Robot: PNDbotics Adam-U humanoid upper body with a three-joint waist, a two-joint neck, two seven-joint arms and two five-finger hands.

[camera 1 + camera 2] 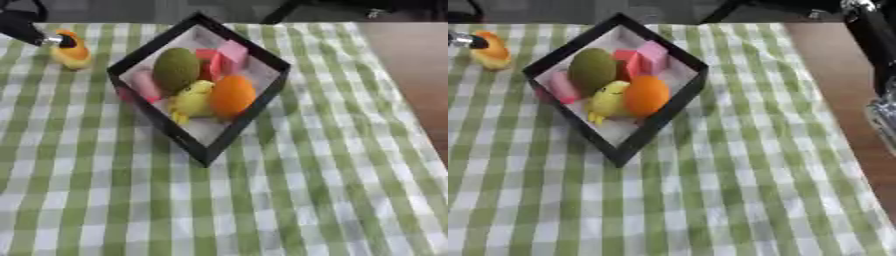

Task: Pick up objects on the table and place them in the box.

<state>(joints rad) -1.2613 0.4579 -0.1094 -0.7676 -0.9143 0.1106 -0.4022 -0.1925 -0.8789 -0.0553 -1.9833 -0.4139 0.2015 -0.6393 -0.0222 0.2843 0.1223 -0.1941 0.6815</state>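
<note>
Box (248,116) with black rim, set as a diamond in upper centre of frame, on green-and-white checked cloth (306,200). Inside: green oval fruit (176,69), orange ball (232,95), yellow toy (191,100), pink blocks (229,57), pink piece (144,85) at left wall. One thing remaining outside: orange-and-yellow object (72,51) in upper left of frame, well apart from box, to its left.

Left hand (39,35) entering from upper left corner, black with silver tip, touching or nearly touching top of this object. Impossible to tell whether fingers open or closed on it; only a dark end visible. Long axis of object roughly upright, slightly leaning, orange part above, yellow part below.

Right arm (874,45) at right edge of right eye view, over bare brown table (842,75), far from object; hand itself partly visible. Left hand clearly nearer, so probably the one for the pick. Box lying to lower right from the object, so carrying toward frame centre needed.
</note>
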